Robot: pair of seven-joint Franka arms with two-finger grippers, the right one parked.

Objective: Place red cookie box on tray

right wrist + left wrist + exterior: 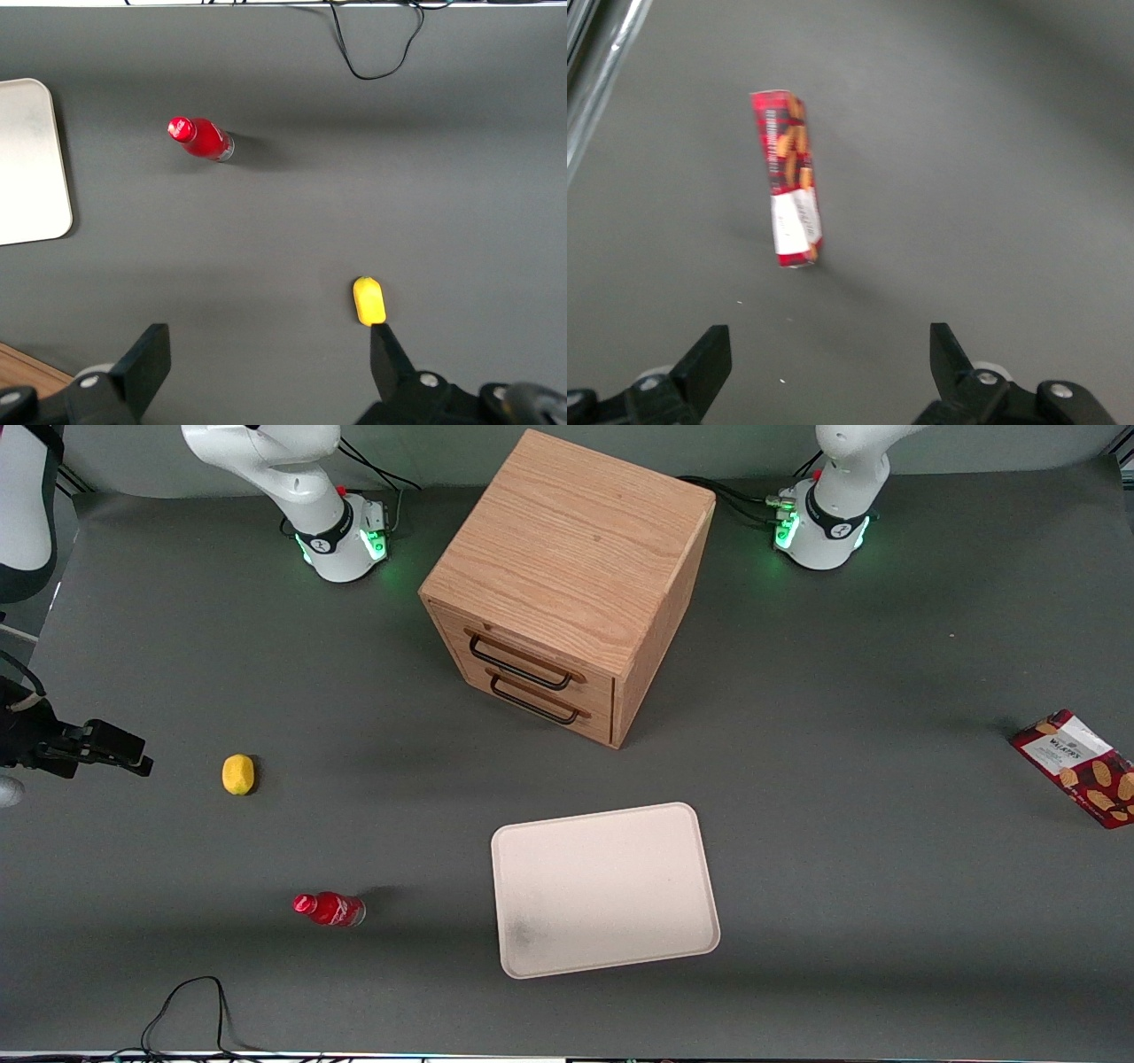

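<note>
The red cookie box lies flat on the grey table at the working arm's end, partly cut off by the front view's edge. In the left wrist view the box shows its cookie pictures and white label. My left gripper hovers above the table, apart from the box, open with only bare table between its fingers. The front view does not show this gripper. The off-white tray sits near the table's middle, nearer to the front camera than the cabinet, with nothing on it.
A wooden two-drawer cabinet stands at mid-table, both drawers shut. A small red bottle and a yellow object lie toward the parked arm's end. A black cable loops near the front edge.
</note>
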